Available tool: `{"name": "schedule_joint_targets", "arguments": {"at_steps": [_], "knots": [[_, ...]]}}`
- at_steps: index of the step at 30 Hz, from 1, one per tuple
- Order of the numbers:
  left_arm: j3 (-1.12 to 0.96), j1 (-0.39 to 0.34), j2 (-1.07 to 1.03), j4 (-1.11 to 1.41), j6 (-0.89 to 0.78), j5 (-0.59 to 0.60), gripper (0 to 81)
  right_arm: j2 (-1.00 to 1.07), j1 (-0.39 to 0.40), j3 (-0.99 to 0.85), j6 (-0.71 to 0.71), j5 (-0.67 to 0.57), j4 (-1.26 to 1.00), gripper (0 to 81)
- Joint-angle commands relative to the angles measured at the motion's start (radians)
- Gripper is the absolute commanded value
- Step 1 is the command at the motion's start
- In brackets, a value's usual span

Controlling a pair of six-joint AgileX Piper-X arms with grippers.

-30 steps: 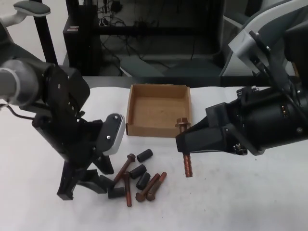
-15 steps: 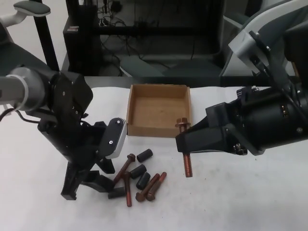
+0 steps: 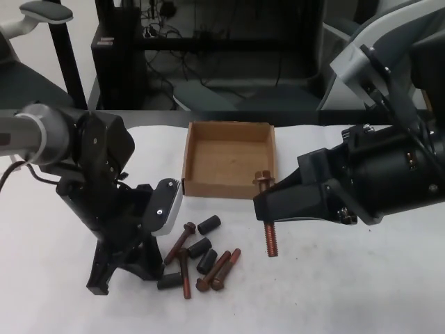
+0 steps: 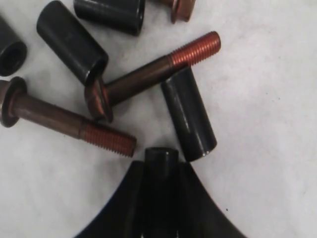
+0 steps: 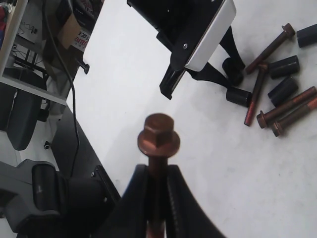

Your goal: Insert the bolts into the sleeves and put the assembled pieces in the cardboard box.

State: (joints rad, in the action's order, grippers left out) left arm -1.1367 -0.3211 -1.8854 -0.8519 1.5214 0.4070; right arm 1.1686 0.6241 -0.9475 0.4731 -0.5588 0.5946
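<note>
My right gripper (image 3: 266, 203) (image 5: 157, 174) hangs in front of the cardboard box (image 3: 229, 182), shut on a copper bolt (image 3: 269, 235) (image 5: 158, 135) held upright, head up. My left gripper (image 3: 131, 267) (image 4: 161, 166) is down at the near-left edge of a pile, closing on a black sleeve (image 4: 161, 184) (image 5: 231, 68) that stands between its fingers. Right beside it lie another black sleeve (image 4: 188, 115) and two copper bolts (image 4: 154, 74) (image 4: 65, 121). More sleeves (image 3: 208, 224) and bolts (image 3: 221, 268) make up the pile on the white bench. The box looks empty inside.
Both arms' dark bodies stand over the bench, one left and one right of the pile. Dark frames, cables and a chair (image 3: 42, 11) stand behind the bench. White bench surface (image 3: 334, 292) lies open in front of the right arm.
The left arm shifted slightly and its fingers drew together around a sleeve at the pile's edge. The right arm and its bolt have not moved.
</note>
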Motion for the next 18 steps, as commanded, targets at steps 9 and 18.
{"name": "schedule_joint_targets", "arguments": {"at_steps": [9, 18], "knots": [[-0.009, -0.008, 0.012, -0.083, -0.037, -0.099, 1.4, -0.012, -0.003, 0.002, -0.031, -0.008, -0.001, 0.6], [-0.009, -0.008, 0.192, -0.173, -0.207, -0.089, 1.7, -0.017, -0.036, 0.002, -0.030, -0.008, -0.001, 0.6]]}}
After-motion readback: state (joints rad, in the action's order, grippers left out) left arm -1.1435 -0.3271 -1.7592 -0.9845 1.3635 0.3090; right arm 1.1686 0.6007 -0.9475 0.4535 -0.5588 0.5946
